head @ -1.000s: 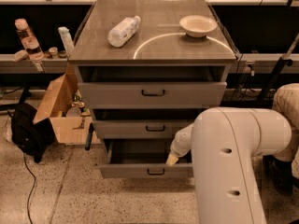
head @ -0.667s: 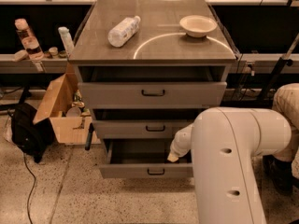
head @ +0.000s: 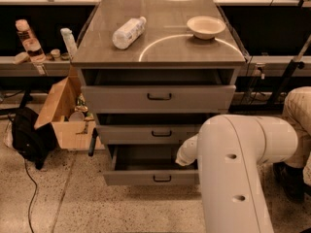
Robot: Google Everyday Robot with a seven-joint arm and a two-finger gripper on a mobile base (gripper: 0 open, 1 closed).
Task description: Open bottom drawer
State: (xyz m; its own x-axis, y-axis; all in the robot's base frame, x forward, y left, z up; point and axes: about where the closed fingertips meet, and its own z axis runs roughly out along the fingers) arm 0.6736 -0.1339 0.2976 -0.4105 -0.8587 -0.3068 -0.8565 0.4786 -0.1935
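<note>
The bottom drawer (head: 136,177) of the grey cabinet stands pulled out, its dark tray showing behind the short front with the small black bar handle (head: 162,178). My white arm (head: 238,169) fills the lower right of the camera view. Its pale end, my gripper (head: 186,154), hangs over the right side of the open tray, just under the middle drawer (head: 146,134). The arm's big link hides the drawer's right end.
The top drawer (head: 158,97) and the middle drawer also stand slightly out. On the cabinet top lie a plastic bottle (head: 129,32) and a bowl (head: 206,26). A cardboard box (head: 63,115) and a black bag (head: 29,137) sit on the floor at left.
</note>
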